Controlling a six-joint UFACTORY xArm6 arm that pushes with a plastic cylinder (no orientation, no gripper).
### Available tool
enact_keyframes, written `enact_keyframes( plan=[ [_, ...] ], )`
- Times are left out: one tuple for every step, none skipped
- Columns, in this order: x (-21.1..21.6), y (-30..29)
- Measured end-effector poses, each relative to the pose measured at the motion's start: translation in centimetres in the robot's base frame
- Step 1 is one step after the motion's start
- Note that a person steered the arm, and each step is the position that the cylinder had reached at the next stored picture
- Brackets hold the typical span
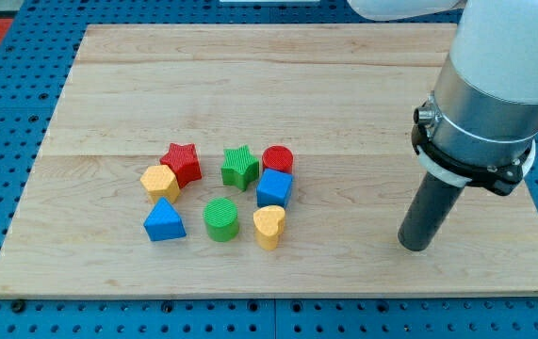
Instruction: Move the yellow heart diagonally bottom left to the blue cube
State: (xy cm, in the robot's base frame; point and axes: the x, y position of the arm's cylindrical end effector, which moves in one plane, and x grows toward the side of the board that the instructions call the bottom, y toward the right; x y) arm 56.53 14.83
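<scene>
The yellow heart (269,226) lies on the wooden board, just below the blue cube (274,188) and almost touching it. My tip (416,246) stands on the board far to the view's right of both blocks, at about the heart's height. The rod rises from it to the arm's grey and white body at the view's top right.
A red cylinder (278,159) sits above the blue cube. A green star (239,167), red star (182,162), yellow hexagon (159,182), blue triangle (164,221) and green cylinder (220,219) cluster to the view's left. The board's bottom edge (269,292) is near.
</scene>
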Motion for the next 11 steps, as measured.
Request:
enact_keyframes(
  plan=[
    [0.0, -0.5],
    [0.1, -0.6],
    [1.7, 0.2],
    [1.9, 0.3],
    [1.9, 0.1],
    [3.6, 1.6],
    [4.7, 1.9],
    [4.6, 1.5],
    [0.2, -3.3],
    [-4.4, -8.7],
    [-2.7, -12.2]
  ],
)
